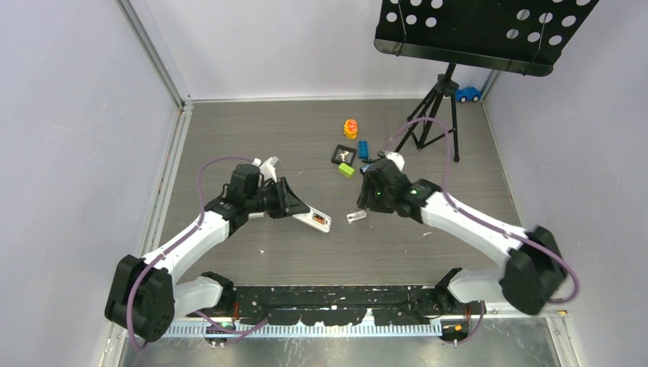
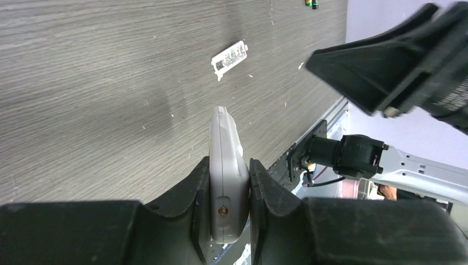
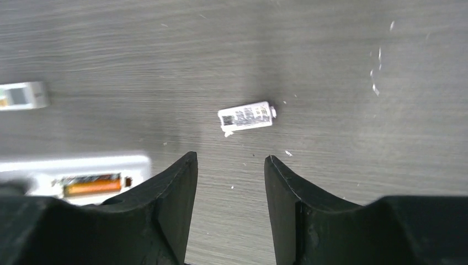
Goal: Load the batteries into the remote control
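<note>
Pinching remote control (image 2: 223,132), left gripper (image 2: 230,164), right gripper (image 3: 230,165) spread above white cover (image 3: 246,117), print illegible.

**Remote Held Mid-Table, Cover Lying Beside It**

The remote (image 1: 319,222) sat clamped between the fingers of the left gripper (image 1: 299,208) near the middle of the table (image 1: 252,130), with one battery (image 3: 91,185) lodged in its recess. Just to its right, the battery cover (image 1: 356,217) lay flat on the table beneath the right gripper (image 3: 229,160), whose jaws stood apart above it. Behind that gripper sat a small tray (image 1: 334,157), with a block (image 1: 347,170) just before it and a second block (image 1: 364,147) to its right. A toy (image 1: 351,128) stood farther back. A tripod (image 1: 439,107) rose at the back right, with a toy car (image 1: 468,94) beside it near the wall.
</note>
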You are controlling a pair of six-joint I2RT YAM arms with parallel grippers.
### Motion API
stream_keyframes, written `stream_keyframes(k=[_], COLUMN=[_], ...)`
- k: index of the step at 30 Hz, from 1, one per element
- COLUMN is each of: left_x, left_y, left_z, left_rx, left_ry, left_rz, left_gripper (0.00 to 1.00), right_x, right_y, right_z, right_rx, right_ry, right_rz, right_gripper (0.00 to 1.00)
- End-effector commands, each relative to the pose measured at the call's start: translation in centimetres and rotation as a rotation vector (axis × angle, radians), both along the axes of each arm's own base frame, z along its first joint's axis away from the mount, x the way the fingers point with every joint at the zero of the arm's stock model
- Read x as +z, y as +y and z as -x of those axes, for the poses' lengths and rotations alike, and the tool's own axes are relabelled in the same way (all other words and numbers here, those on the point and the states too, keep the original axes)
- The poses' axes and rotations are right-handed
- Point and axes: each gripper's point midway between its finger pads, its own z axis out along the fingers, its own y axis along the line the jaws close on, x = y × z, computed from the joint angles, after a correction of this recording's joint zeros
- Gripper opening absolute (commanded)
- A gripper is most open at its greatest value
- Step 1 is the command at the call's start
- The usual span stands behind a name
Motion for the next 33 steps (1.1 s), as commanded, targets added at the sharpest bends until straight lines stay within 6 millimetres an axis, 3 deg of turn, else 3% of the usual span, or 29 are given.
stream_keyframes(k=[1, 4, 9, 19, 24, 33], left_x=[1.5, 0.8, 0.4, -0.4, -1.4, -3.5], left_y=[0.1, 0.1, -0.1, -0.3, -0.1, -1.4], left_z=[-1.6, -1.6, -1.9, -3.4, -3.8, -2.2], left_rx=[0.033, 0.037, 0.063, 0.146, 0.206, 0.178], left_ry=[-0.119, -0.119, -0.131, -0.19, -0.148, 0.038], left_rz=[0.015, 0.018, 0.052, 0.054, 0.075, 0.149], left_gripper=[0.0, 0.0, 0.0, 0.0, 0.0, 0.0], right_x=[-3.0, -5.1, -7.7, -9.4, -9.7, -10.7], right_y=[1.5, 2.2, 1.3, 1.0, 0.2, 0.5], right_z=[-0.9, -1.7, -2.3, -2.0, -1.7, -1.5], right_rx=[-0.207, -0.269, -0.428, -0.64, -0.759, -0.834], right_ry=[0.134, 0.156, 0.188, 0.251, 0.294, 0.34], right_rz=[0.006, 0.052, 0.091, 0.024, 0.079, 0.076], right_gripper=[0.52, 0.53, 0.56, 0.62, 0.58, 0.56])
